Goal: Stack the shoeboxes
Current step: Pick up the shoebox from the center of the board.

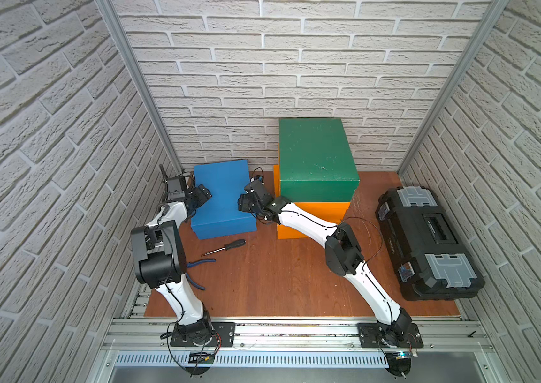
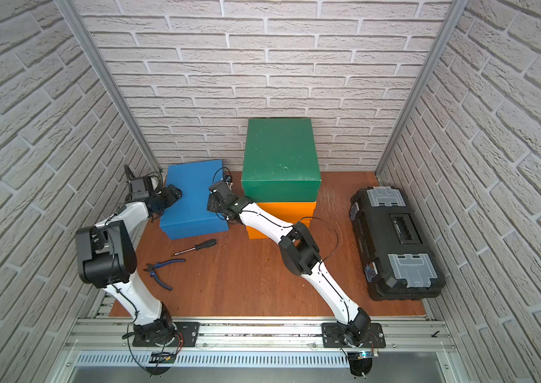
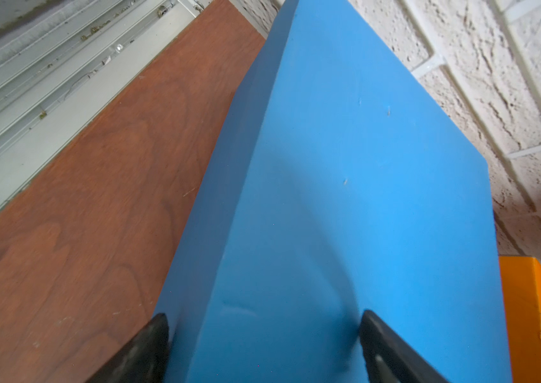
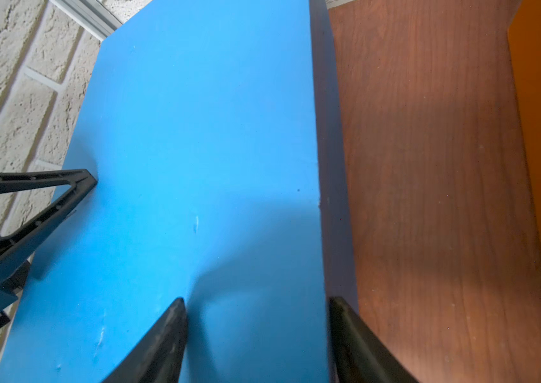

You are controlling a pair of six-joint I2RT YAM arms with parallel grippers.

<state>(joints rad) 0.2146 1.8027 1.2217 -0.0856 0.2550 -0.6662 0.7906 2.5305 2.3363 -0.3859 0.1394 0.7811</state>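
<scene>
The blue shoebox (image 1: 222,199) (image 2: 193,202) lies flat on the table at the back left. To its right stands a pile of shoeboxes: a green one (image 1: 315,156) on an orange one (image 1: 325,209), with a second orange one (image 1: 290,232) below. My left gripper (image 1: 206,194) (image 3: 264,321) is at the blue box's left top edge, jaws apart, one finger over the lid and one beside the wall. My right gripper (image 1: 241,202) (image 4: 256,300) straddles its right top edge the same way. Both are open.
A black toolbox (image 1: 428,242) with grey clips lies along the right wall. A screwdriver (image 1: 226,247) and blue-handled pliers (image 2: 163,268) lie on the wooden table (image 1: 279,282) in front of the blue box. Brick walls close the back and both sides.
</scene>
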